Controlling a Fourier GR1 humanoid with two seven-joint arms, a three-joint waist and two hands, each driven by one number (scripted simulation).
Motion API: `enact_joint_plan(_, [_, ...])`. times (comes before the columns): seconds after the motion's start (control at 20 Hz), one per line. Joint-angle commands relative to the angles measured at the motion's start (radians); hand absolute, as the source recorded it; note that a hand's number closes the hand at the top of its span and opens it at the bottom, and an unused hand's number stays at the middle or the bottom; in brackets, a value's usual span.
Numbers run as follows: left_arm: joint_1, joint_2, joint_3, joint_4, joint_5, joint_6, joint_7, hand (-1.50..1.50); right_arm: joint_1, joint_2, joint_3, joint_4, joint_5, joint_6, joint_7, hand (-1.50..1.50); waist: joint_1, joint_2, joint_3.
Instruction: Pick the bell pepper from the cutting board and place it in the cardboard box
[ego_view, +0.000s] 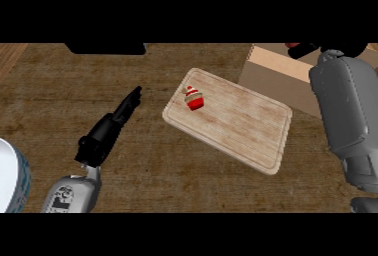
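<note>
Bell pepper (294, 45) in right hand (306, 50).

Left hand (118, 120) extends forward with straight fingers; right forearm reaches far ahead, its hand (306, 50) barely visible.

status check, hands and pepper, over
Left hand open over the counter. Right hand above cardboard box, something red beneath it, grip unclear. Small red item on cutting board.
</note>
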Motion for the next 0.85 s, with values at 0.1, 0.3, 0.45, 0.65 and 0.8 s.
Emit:
enact_joint_plan(0.1, [0.006, -0.033, -0.029, 0.013, -0.034, 0.029, -0.006, 0.0, -0.022, -0.026, -0.099, 0.212, -0.112, -0.119, -0.129, -1.5, 0.005, 0.002, 0.0])
enact_joint_plan(0.3, [-0.032, -0.001, 0.008, 0.056, -0.003, -0.009, -0.028, 0.0, -0.016, 0.001, -0.147, 0.179, -0.195, -0.255, -0.248, -1.5, -0.001, 0.002, 0.0])
enact_joint_plan(0.45, [-0.01, 0.001, 0.008, 0.004, 0.006, -0.011, 0.015, 0.0, 0.031, 0.023, -0.206, 0.096, -0.278, -0.384, -0.345, -1.5, -0.004, -0.002, 0.002])
enact_joint_plan(0.65, [-0.024, -0.007, 0.0, 0.006, -0.005, -0.002, 0.013, 0.0, 0.033, 0.018, -0.286, 0.0, -0.429, -0.426, -0.454, -1.5, -0.019, -0.006, 0.002])
enact_joint_plan(0.8, [-0.015, 0.028, 0.035, -0.023, 0.019, -0.022, 0.029, 0.0, 0.137, 0.01, -0.335, -0.095, -0.548, -0.415, -0.559, -1.5, -0.028, -0.011, 0.001])
